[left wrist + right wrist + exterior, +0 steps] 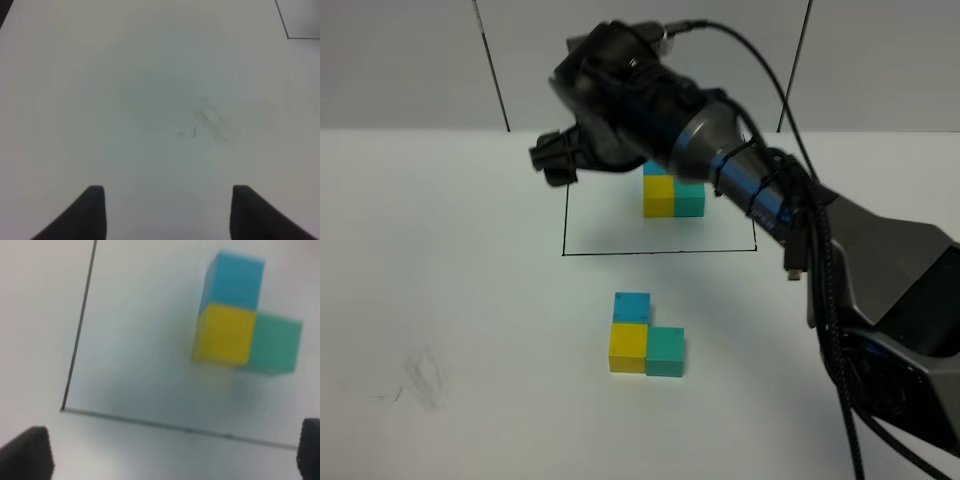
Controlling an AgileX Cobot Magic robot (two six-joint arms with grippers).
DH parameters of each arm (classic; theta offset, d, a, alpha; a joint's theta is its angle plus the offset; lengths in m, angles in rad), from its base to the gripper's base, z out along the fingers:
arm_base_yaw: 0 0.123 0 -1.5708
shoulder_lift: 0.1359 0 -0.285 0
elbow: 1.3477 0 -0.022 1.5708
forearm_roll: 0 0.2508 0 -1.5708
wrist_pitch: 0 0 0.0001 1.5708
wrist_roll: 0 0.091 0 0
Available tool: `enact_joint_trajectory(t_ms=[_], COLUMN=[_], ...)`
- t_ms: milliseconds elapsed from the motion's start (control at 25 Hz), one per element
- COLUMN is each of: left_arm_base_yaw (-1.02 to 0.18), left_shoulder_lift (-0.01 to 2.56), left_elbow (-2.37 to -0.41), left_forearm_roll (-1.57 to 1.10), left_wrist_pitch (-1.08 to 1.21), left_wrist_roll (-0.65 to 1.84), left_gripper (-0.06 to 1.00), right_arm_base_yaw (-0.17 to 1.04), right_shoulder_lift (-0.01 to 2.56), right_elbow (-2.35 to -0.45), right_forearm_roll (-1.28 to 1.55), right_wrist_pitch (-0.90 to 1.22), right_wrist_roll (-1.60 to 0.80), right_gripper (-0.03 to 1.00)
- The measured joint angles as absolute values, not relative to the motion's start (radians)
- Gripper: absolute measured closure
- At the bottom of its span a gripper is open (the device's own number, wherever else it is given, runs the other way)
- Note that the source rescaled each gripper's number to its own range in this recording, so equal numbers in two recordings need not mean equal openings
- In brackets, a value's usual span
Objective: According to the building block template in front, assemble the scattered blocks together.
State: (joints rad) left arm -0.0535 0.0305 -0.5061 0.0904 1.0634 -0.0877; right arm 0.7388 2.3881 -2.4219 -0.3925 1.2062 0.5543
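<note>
The building block template point(673, 197) is a blue, yellow and teal-green L inside a thin black drawn rectangle point(660, 252); my right arm hides most of its blue cube. The right wrist view shows it whole point(225, 335), with the frame line point(80, 315) beside it. The scattered blocks lie in front of the frame, touching in an L: sky blue point(631, 307), yellow point(628, 347), teal-green point(666, 351). My right gripper point(558, 160) hangs above the frame's left side, open and empty point(170, 460). My left gripper point(170, 212) is open and empty over bare table, out of the high view.
The white table point(440, 300) has faint smudges at the left point(420, 378), also in the left wrist view point(210, 120). A corner of the black frame point(288, 20) shows there. My right arm point(840, 250) crosses the table's right side.
</note>
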Motion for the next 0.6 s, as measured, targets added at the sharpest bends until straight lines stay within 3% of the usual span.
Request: enact_joint_trajectory(t_ms=[360,600], left_arm_base_yaw=[-0.053,-0.053], left_shoulder_lift=[0.03,0.03], left_elbow=[-0.506,-0.506], left_forearm_roll=[0.09,0.09], left_wrist_pitch=[1.063,1.063], left_wrist_roll=[-0.088,-0.088], left_gripper=[0.74,0.74], right_arm_base_yaw=[0.449,0.23], right_shoulder_lift=[2.241,2.098], right_elbow=[-2.557,-2.538], right_forearm_roll=[-0.393,-0.184], right_wrist_pitch=[1.211,1.216], right_wrist_roll=[0.069,-0.262], right_gripper=[-0.03,-0.03])
